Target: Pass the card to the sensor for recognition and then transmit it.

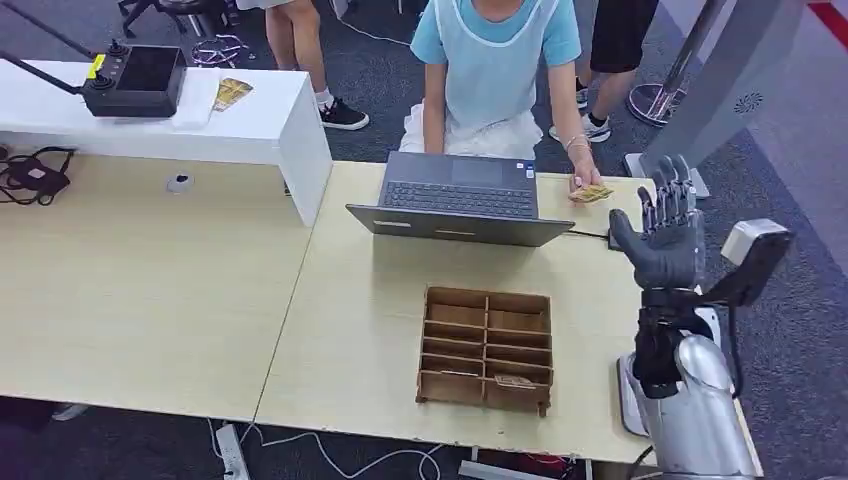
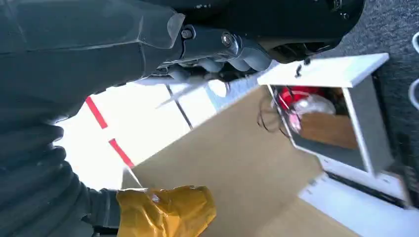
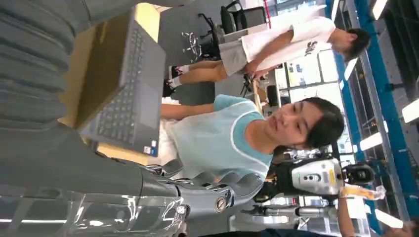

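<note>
Grey laptop (image 1: pixel 459 197) between wooden tray (image 1: pixel 486 349) and person (image 1: pixel 495 62).

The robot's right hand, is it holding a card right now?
No, in the head view the right hand is raised with fingers spread and empty, while the card is held in a person's hand.

A grey open laptop (image 1: pixel 460 198) sits at the far edge of the pale wooden desk (image 1: pixel 350 320) — nearer, a brown wooden compartment tray (image 1: pixel 486 348); a person's hand (image 1: pixel 585 184) holds a small yellowish card (image 1: pixel 594 193) right of the laptop — the raised right robot hand (image 1: pixel 666 232) farther right
</note>
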Robot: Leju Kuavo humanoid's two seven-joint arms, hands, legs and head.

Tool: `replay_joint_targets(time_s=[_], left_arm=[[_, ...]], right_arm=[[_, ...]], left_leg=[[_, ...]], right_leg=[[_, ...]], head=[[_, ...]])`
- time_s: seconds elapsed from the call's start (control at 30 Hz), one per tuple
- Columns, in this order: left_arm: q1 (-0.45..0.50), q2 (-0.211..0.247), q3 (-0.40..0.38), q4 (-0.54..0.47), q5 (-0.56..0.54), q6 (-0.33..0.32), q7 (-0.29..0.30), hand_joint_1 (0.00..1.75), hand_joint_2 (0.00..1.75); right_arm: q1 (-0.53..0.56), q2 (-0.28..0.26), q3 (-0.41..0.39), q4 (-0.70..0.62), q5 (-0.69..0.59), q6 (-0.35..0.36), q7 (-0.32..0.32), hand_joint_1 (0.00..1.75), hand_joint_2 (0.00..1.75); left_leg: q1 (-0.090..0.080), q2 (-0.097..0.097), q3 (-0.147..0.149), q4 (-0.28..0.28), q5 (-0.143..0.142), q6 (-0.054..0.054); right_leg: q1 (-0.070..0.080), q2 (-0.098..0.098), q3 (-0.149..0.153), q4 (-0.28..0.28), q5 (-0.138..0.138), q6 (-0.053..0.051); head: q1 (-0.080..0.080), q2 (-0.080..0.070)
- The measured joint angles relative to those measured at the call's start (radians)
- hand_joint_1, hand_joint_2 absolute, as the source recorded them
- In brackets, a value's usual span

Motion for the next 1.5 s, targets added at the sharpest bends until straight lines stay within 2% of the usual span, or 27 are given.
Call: replay_joint_targets(time_s=[0.07, 0.2, 0.37, 0.4, 0.43, 0.57, 0.7, 0.83, 1.0, 1.17, 1.2, 1.23, 1.27, 1.3, 1.4, 1.5], left_arm=[[0.002, 0.0, 0.007, 0.001, 0.085, 0.023, 0.011, 0.0, 1.75], [0.015, -0.001, 0.02, 0.006, 0.336, 0.045, 0.011, 0.0, 1.75], [0.038, -0.002, 0.027, 0.014, 0.7, 0.05, 0.013, 0.0, 1.75], [0.04, -0.003, 0.028, 0.015, 0.745, 0.051, 0.013, 0.0, 1.75], [0.04, -0.003, 0.028, 0.015, 0.718, 0.051, 0.013, 0.0, 1.75], [0.04, -0.004, 0.029, 0.015, 0.727, 0.053, 0.009, 0.0, 1.75], [0.04, -0.004, 0.03, 0.016, 0.727, 0.053, 0.001, 0.0, 1.75], [0.04, -0.004, 0.031, 0.016, 0.727, 0.054, 0.001, 0.0, 1.75], [0.04, -0.005, 0.042, 0.016, 0.727, 0.053, 0.007, 0.0, 1.75], [0.04, -0.005, 0.043, 0.016, 0.727, 0.053, 0.007, 0.0, 1.75], [0.04, -0.005, 0.047, 0.016, 0.727, 0.053, 0.009, 0.0, 1.75], [0.04, -0.005, 0.047, 0.016, 0.727, 0.053, 0.01, 0.0, 1.75], [0.04, -0.005, 0.049, 0.016, 0.727, 0.05, 0.013, 0.0, 1.75], [0.041, -0.005, 0.049, 0.016, 0.727, 0.049, 0.018, 0.0, 1.75], [0.042, -0.005, 0.05, 0.016, 0.727, 0.047, 0.029, 0.0, 1.75], [0.043, -0.005, 0.05, 0.016, 0.727, 0.045, 0.029, 0.0, 1.75]], right_arm=[[0.061, -0.013, -0.028, -0.03, -0.019, 0.031, -0.002, 0.0, 1.75], [0.189, -0.02, -0.058, -0.059, -0.029, 0.114, -0.012, 0.0, 1.75], [0.36, 0.006, -0.057, -0.085, 0.021, 0.157, -0.087, 0.0, 1.75], [0.386, 0.013, -0.054, -0.093, 0.026, 0.159, -0.094, 0.0, 1.75], [0.409, 0.021, -0.051, -0.103, 0.029, 0.161, -0.098, 0.0, 1.75], [0.479, 0.049, -0.026, -0.131, 0.05, 0.171, -0.114, 0.0, 1.75], [0.519, 0.069, 0.009, -0.136, 0.104, 0.145, -0.137, 0.0, 1.75], [0.536, 0.071, 0.045, -0.148, 0.298, 0.013, -0.197, 0.0, 1.75], [0.563, 0.068, 0.09, -0.166, 0.568, -0.205, -0.197, 0.0, 1.75], [0.564, 0.066, 0.093, -0.166, 0.593, -0.226, -0.195, 0.0, 1.75], [0.576, 0.061, 0.11, -0.166, 0.701, -0.321, -0.184, 0.0, 1.75], [0.581, 0.056, 0.116, -0.166, 0.746, -0.36, -0.177, 0.0, 1.75], [0.595, 0.042, 0.139, -0.166, 0.895, -0.486, -0.148, 0.0, 1.75], [0.607, 0.021, 0.164, -0.165, 1.026, -0.582, -0.104, 0.0, 1.75], [0.615, -0.01, 0.204, -0.158, 1.221, -0.661, 0.009, 0.0, 1.75], [0.624, -0.027, 0.219, -0.154, 1.352, -0.67, 0.048, 0.0, 1.75]], left_leg=[[0.0, 0.0, 0.0, 0.0, -0.001, 0.0], [0.0, 0.0, 0.0, 0.0, -0.001, 0.0], [0.0, -0.001, 0.0, -0.001, -0.003, -0.002], [0.0, 0.0, 0.0, -0.001, -0.003, -0.002], [0.0, 0.0, 0.0, -0.001, -0.003, -0.002], [0.0, 0.0, 0.0, -0.001, -0.003, -0.002], [0.0, 0.0, 0.0, -0.001, -0.003, -0.002], [0.0, 0.0, 0.001, -0.001, -0.003, -0.002], [0.0, 0.0, 0.001, -0.001, -0.003, -0.002], [0.0, 0.0, 0.001, -0.001, -0.003, -0.002], [0.0, 0.0, 0.001, -0.001, -0.003, -0.002], [0.0, 0.0, 0.001, -0.001, -0.003, -0.002], [0.0, 0.0, 0.001, -0.001, -0.003, -0.002], [0.0, 0.0, 0.001, -0.001, -0.003, -0.002], [0.0, 0.0, 0.001, -0.001, -0.003, -0.002], [0.0, 0.0, 0.001, -0.001, -0.003, -0.002]], right_leg=[[0.0, 0.0, 0.0, 0.0, 0.0, 0.0], [0.0, 0.0, -0.001, -0.001, -0.001, 0.0], [0.0, 0.0, -0.001, 0.0, -0.004, -0.002], [0.0, 0.0, -0.001, 0.0, -0.004, -0.002], [0.0, 0.0, -0.001, 0.0, -0.004, -0.002], [0.0, 0.0, 0.0, 0.0, -0.004, -0.002], [0.0, 0.0, 0.0, 0.0, -0.004, -0.002], [0.0, 0.0, 0.0, 0.0, -0.004, -0.002], [0.0, 0.0, 0.0, 0.0, -0.004, -0.002], [0.0, 0.0, 0.0, 0.0, -0.004, -0.002], [0.0, 0.0, 0.0, 0.0, -0.004, -0.002], [0.0, 0.0, 0.0, 0.0, -0.004, -0.002], [0.0, 0.001, 0.0, 0.0, -0.004, -0.002], [0.0, 0.001, 0.0, 0.0, -0.004, -0.002], [0.0, 0.001, 0.0, 0.0, -0.004, -0.002], [0.0, 0.0, 0.0, 0.0, -0.004, -0.002]], head=[[0.0, 0.0], [0.0, 0.0], [-0.001, 0.0], [-0.001, 0.0], [-0.001, 0.0], [-0.001, 0.0], [0.0, 0.0], [0.0, 0.0], [0.0, 0.0], [0.0, 0.0], [0.0, 0.0], [0.0, 0.0], [0.0, 0.0], [0.0, 0.0], [-0.001, 0.0], [0.0, 0.0]])
